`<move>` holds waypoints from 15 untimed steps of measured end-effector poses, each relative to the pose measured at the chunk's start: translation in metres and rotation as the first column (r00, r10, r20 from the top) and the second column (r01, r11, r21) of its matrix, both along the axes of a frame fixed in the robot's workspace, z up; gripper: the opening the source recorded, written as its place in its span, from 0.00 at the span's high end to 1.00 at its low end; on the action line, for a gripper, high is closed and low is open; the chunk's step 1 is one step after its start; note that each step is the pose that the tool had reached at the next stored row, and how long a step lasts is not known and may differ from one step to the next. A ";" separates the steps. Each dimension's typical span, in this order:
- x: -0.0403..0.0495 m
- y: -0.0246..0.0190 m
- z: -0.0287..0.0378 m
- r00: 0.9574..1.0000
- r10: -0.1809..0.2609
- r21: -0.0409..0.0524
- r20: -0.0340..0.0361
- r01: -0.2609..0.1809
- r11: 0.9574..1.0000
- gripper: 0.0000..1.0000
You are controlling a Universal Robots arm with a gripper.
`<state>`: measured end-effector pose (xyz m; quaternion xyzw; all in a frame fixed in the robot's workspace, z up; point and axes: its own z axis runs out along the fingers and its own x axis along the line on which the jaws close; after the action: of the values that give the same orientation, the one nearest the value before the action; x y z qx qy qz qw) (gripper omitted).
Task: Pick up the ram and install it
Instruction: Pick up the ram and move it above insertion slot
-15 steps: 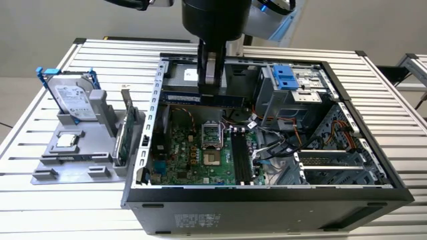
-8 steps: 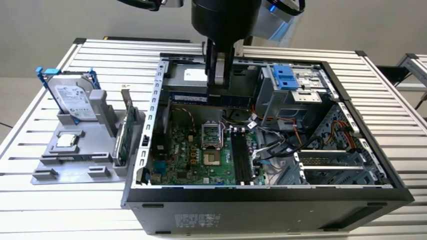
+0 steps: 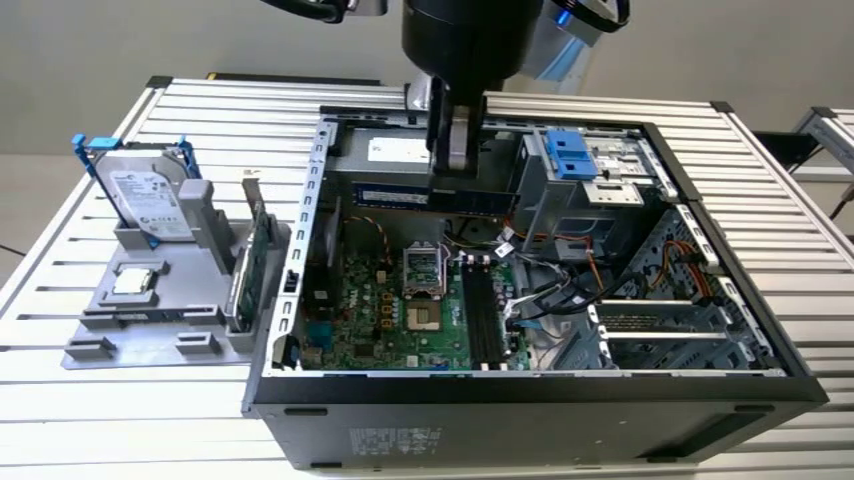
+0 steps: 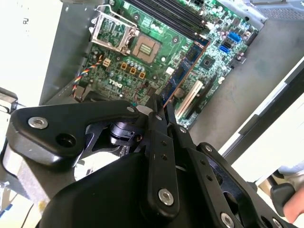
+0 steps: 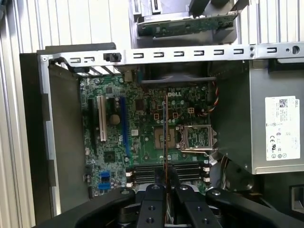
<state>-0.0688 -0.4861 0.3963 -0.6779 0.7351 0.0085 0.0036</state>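
Ram, clamped in pincer, hovers over motherboard inside open computer case.

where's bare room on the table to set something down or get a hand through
Bare slatted table lies in front of the grey fixture, at the exterior view's lower left, and behind the hard drive toward the far corner. It is crowded inside the case, where cables tangle and the gripper holds the ram above the motherboard.

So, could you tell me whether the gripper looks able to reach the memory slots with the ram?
Probably yes: the gripper holds the ram above the open case, and the slots lie uncovered, though cables run close beside them.
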 end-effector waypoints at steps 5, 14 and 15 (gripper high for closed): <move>0.0060 0.0000 0.0000 1.000 0.000 0.000 0.000 0.000 1.000 1.00; 0.0158 0.0000 0.0000 1.000 0.000 0.000 0.000 0.000 1.000 1.00; 0.0169 0.0000 0.0000 1.000 0.000 0.000 0.000 0.000 1.000 1.00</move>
<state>-0.0518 -0.4861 0.3963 -0.6778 0.7352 0.0086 0.0036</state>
